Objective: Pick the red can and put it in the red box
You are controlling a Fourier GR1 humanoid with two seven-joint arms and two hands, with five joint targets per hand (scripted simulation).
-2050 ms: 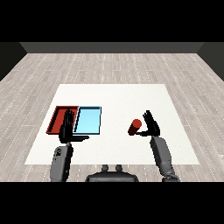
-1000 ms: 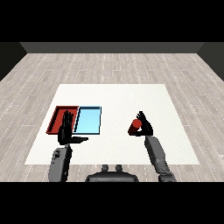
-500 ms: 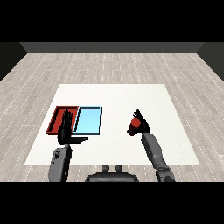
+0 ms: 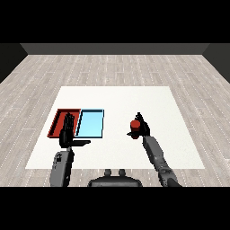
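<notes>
The red can (image 4: 134, 125) is right of the table's middle, upright or nearly so, with my right hand (image 4: 143, 129) open against it from the right side. The red tray (image 4: 59, 121) lies at the left of the table, touching the light blue tray (image 4: 90, 123) on its right. My left hand (image 4: 67, 134) is raised in front of the red tray's near edge, its fingers straight and pointing up, its thumb sticking out to the right, holding nothing. It hides part of the red tray.
The white table (image 4: 117, 101) stretches well beyond both trays and the can. A grey wood floor (image 4: 115, 67) surrounds it on all sides.
My right hand has moved up against the red can and shifted it a little left, toward the middle. The left hand has barely moved.
</notes>
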